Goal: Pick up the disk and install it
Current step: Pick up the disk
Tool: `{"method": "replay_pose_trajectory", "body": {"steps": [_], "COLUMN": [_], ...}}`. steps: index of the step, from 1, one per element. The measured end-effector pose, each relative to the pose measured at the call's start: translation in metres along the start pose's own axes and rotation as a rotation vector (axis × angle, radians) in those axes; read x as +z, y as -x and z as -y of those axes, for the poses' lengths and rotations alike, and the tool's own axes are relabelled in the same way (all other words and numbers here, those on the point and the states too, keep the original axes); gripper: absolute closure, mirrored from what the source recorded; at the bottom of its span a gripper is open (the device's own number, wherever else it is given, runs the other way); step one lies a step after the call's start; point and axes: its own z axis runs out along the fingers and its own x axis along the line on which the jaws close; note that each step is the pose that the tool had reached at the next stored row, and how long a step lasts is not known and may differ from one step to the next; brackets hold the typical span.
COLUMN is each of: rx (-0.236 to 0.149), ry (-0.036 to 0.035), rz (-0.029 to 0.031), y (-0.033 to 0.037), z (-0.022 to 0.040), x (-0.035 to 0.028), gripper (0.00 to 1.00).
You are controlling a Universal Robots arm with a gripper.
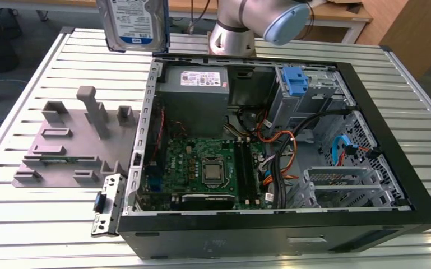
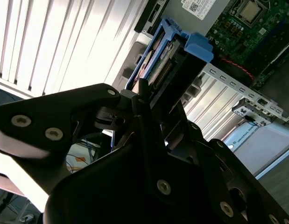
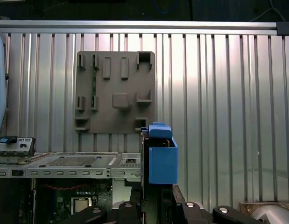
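Observation:
The disk (image 1: 134,22), silver with a white-and-blue label, hangs upright in the air at the top of the exterior view, above the table's far edge and left of the open computer case (image 1: 365,112). In the second wrist view my gripper (image 2: 146,100) is shut on the disk (image 2: 165,58), whose blue side rails frame its end. The first wrist view has the disk (image 3: 160,158) edge-on, a blue rail facing the camera, rising from the gripper (image 3: 156,203). It is high over the table, beside the case.
Inside the case are a grey power-supply box (image 1: 197,78), a green motherboard (image 1: 204,168), cables, and a tall blue clip piece (image 1: 296,81) at the drive bay. A grey fixture plate (image 1: 73,145) with posts lies left of the case. The arm's base (image 1: 234,33) stands behind.

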Motion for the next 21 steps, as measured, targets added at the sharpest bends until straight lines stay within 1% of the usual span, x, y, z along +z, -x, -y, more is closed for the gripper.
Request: {"method": "replay_pose_trajectory", "body": {"steps": [9, 21], "rx": [0.000, 0.000], "ry": [0.0000, 0.0000], "rz": [0.0000, 0.0000], "y": [0.0017, 0.0033], "z": [0.0239, 0.0576], "x": [-0.0007, -0.0020], "gripper": [0.65, 0.65]}}
